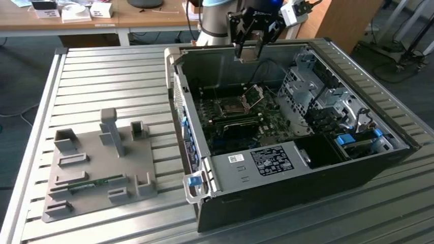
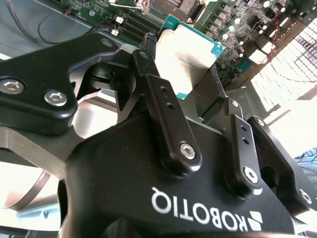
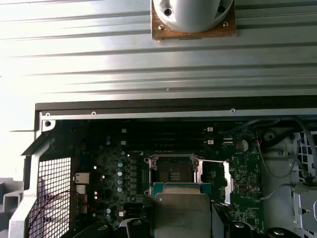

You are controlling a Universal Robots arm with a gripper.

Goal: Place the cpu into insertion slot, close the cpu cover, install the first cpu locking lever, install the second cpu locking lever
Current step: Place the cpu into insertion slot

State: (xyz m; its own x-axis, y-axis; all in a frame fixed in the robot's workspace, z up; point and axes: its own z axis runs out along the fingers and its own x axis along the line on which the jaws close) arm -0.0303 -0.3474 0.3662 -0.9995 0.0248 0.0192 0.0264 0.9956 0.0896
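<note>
Gripper (image 2: 182, 62) pinches the cpu (image 2: 190, 47) by its edges above the open computer case (image 1: 305, 198). Below, mid-motherboard (image 1: 271, 122), the insertion slot (image 3: 173, 173) lies bare, with the cpu cover (image 1: 253, 95) raised. A tilted or misaligned descent could bend socket pins.

Top of computer case (image 1: 305, 190) open; straight drop to the insertion slot (image 1: 234, 105) unobstructed. Raised cpu cover (image 1: 253, 95) tilts up just beside slot, on the exterior view's right. Beyond it, drive cage (image 1: 308, 84) crowds that side. On the exterior view's left, case wall (image 1: 178, 94) bounds the opening. Thin black cable (image 1: 274, 63) loops near the fingers (image 1: 239, 48) gripping the cpu (image 2: 185, 57).
</note>
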